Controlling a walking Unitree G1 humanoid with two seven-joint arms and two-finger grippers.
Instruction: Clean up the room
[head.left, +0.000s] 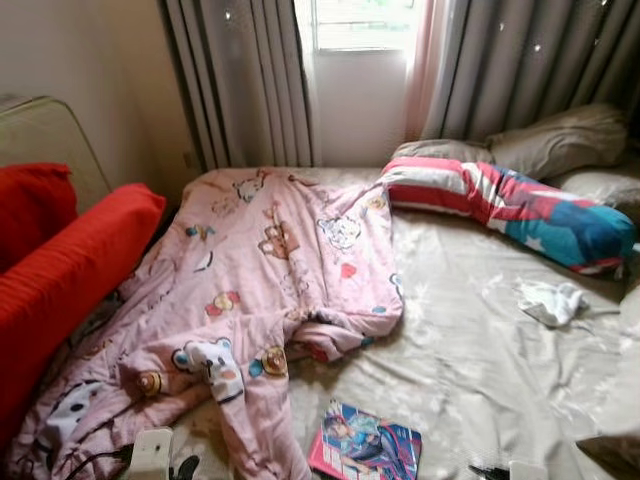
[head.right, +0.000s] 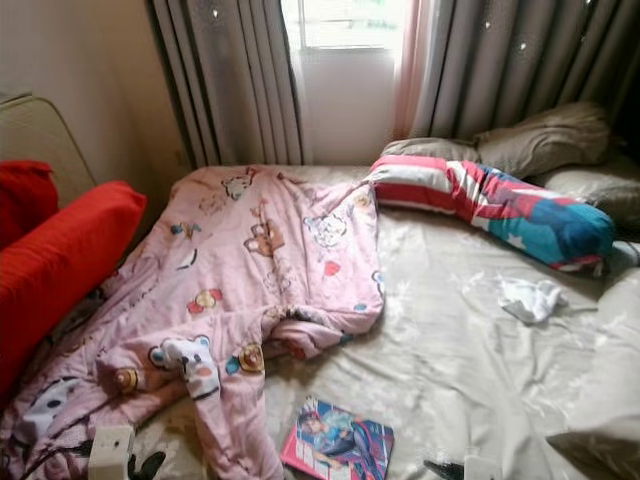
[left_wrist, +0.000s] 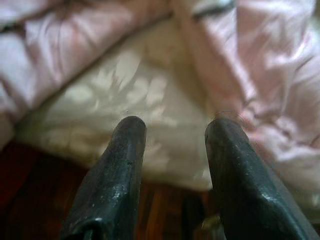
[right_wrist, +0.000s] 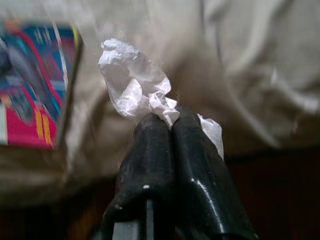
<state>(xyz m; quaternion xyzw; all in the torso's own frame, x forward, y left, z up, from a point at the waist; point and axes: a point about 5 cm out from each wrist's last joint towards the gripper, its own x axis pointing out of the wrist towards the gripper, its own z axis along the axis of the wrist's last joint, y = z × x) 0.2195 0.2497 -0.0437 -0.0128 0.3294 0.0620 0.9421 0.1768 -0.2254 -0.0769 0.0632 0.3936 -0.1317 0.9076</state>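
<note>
My right gripper (right_wrist: 167, 117) is shut on a crumpled white tissue (right_wrist: 132, 80), held just off the near edge of the bed. A colourful book (right_wrist: 35, 85) lies on the sheet beside it, near the bed's front edge (head.left: 365, 443). A second crumpled white tissue (head.left: 550, 300) rests on the beige sheet (head.left: 470, 340) at the right. My left gripper (left_wrist: 175, 127) is open with nothing between its fingers, low at the bed's near left edge, next to the pink cartoon quilt (head.left: 270, 260).
The rumpled quilt covers the bed's left half. A long striped pillow (head.left: 510, 205) and grey pillows (head.left: 560, 135) lie at the head, under the window and grey curtains (head.left: 240, 80). Red cushions (head.left: 70, 270) line the left side.
</note>
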